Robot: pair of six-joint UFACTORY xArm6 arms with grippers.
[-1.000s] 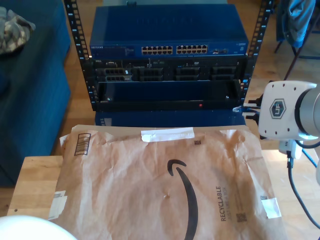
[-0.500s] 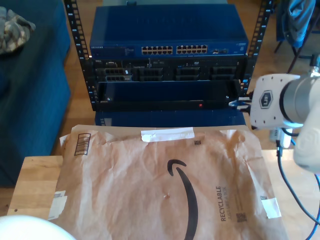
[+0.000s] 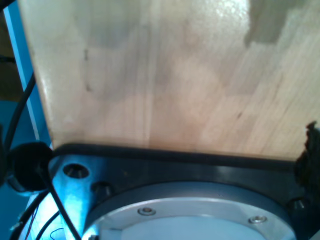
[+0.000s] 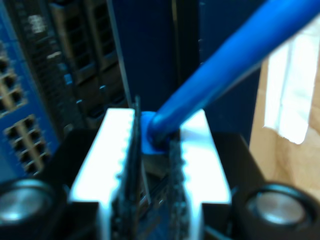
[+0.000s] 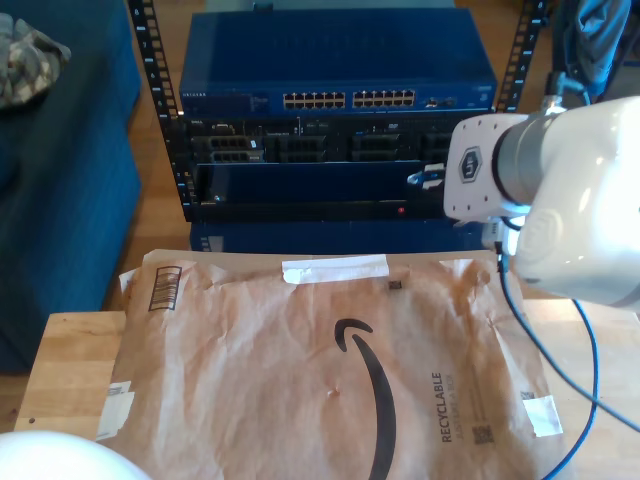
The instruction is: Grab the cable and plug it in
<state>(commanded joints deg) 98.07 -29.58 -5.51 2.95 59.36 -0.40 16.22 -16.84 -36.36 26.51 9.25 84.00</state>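
Cable [image 4: 215, 75] first: the bright blue line sits pinched between the two white ribbed fingers [image 4: 107, 150] of our second hand [image 4: 152, 155], with its blue plug end wedged right in the gap and the cord running up and away from the fingertips. So that hand is clamped on the cable, no daylight between pads and plug that we can see.

In the exterior view our second hand [image 5: 428, 178] pokes out from the white arm [image 5: 560, 190] on the exterior view's right, tips pointing toward the rack [image 5: 335, 120]. Just ahead of the fingertips is the black server row with the dark open slot below it, and the blue network switch [image 5: 335, 75] with its two banks of ports sits above and beyond the hand. From behind the hand the cable drops down past the arm and trails over the counter [image 5: 70, 360] toward the exterior view's lower right. The second wrist view shows those ports blurry off to one side of the fingers, so we can't tell which one is lined up.

A big brown paper mailer [image 5: 330, 370] covers most of the counter below the hand.

Our first hand: the wrist view looks at pale wood [image 3: 160, 75] and a dark base plate [image 3: 190, 175], and the hand's spread open.
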